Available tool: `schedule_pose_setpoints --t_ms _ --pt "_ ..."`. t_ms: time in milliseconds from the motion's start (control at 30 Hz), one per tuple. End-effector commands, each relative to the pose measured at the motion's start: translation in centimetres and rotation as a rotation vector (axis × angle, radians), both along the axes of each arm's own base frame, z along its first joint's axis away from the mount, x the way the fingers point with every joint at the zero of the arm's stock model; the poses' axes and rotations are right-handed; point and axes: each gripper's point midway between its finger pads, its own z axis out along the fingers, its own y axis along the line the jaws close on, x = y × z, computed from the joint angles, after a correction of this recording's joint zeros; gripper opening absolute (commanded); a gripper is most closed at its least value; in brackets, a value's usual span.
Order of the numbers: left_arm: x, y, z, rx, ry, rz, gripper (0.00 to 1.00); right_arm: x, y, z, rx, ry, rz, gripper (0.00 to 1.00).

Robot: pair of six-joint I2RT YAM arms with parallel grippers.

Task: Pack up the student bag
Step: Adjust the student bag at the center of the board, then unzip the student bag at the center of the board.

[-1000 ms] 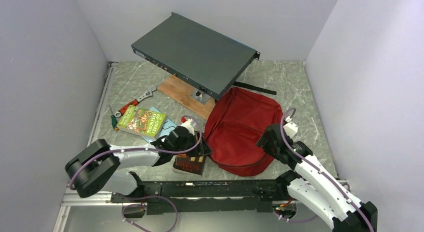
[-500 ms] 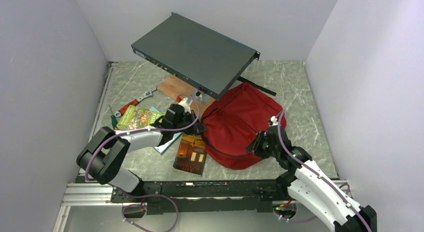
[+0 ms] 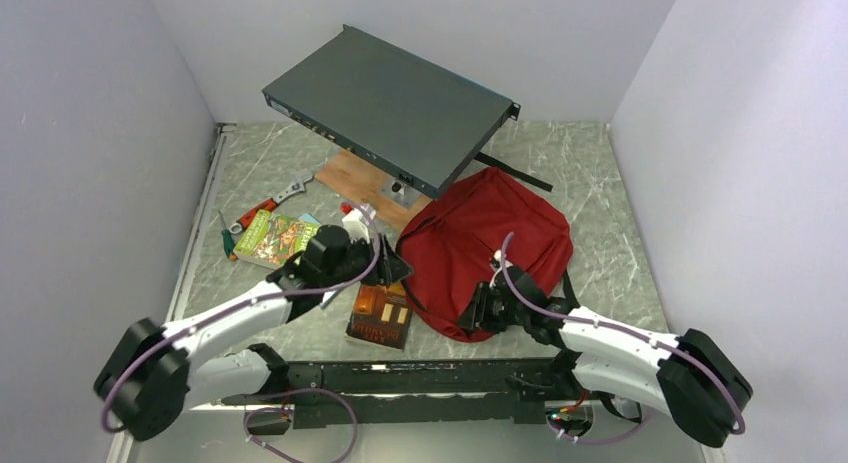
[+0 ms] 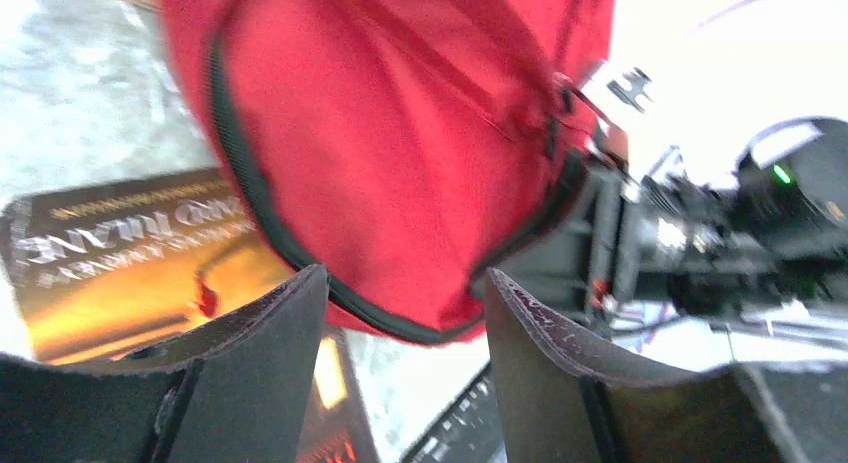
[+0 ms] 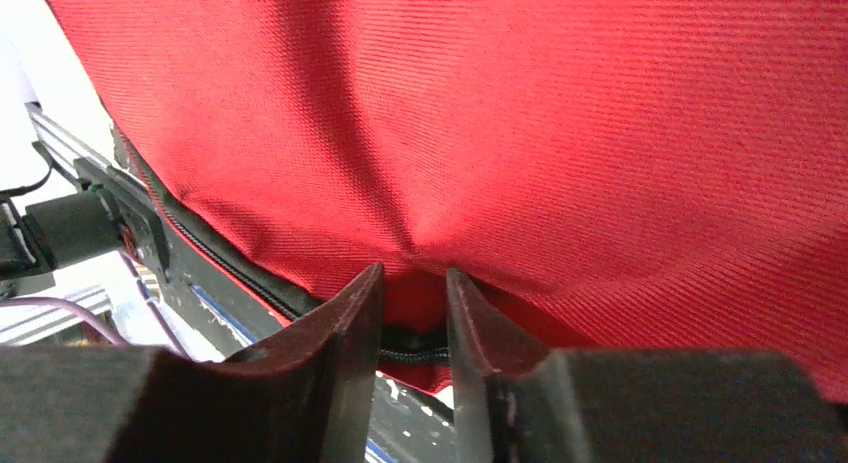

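Observation:
The red student bag (image 3: 485,243) lies at centre right of the table, bunched up. In the left wrist view the bag (image 4: 400,133) fills the upper half, its black zipper line curving down. My left gripper (image 3: 397,273) is at the bag's left edge, open; the bag's lower rim hangs just between its fingertips (image 4: 405,288). My right gripper (image 3: 478,313) is at the bag's near edge. In the right wrist view it (image 5: 413,283) is partly open at a fold of the bag (image 5: 500,113) with the black zipper between its fingers.
A dark brown and orange book (image 3: 380,316) lies left of the bag, also seen under the left fingers (image 4: 120,253). A green book (image 3: 272,238) and small tools (image 3: 290,191) lie at the left. A grey metal box (image 3: 390,103) rests tilted over a wooden board (image 3: 360,178).
My right gripper slid left along the bag's near edge and dropped low, and the bag bunched up. My left gripper rose by the bag's left edge.

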Motion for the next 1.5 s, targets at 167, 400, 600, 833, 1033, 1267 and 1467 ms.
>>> schedule_pose_setpoints --t_ms 167,400,600,833,1033,1267,1467 --pt "-7.6 -3.7 3.3 -0.127 -0.096 -0.111 0.62 4.1 -4.0 2.2 -0.17 -0.198 -0.2 0.52" --pt "-10.0 -10.4 3.6 -0.214 -0.119 -0.265 0.54 6.7 -9.3 3.4 -0.255 -0.202 -0.434 0.54" --pt "-9.5 -10.1 -1.4 -0.1 -0.01 -0.206 0.5 8.9 -11.1 4.8 -0.368 -0.196 -0.471 0.53" --pt "-9.3 -8.5 -4.0 -0.026 0.049 -0.137 0.49 9.0 -12.0 4.3 -0.606 -0.181 -0.435 0.53" --pt "-9.4 -8.5 -4.0 -0.016 0.049 -0.146 0.49 8.0 -11.4 3.8 -0.708 -0.17 -0.409 0.49" --pt "-9.6 -8.5 -4.0 -0.022 0.052 -0.156 0.49 8.0 -12.0 3.2 -0.735 -0.159 -0.448 0.45" --pt "-9.7 -8.4 -4.0 -0.016 0.048 -0.159 0.49 8.5 -11.9 2.4 -0.763 -0.163 -0.435 0.45"
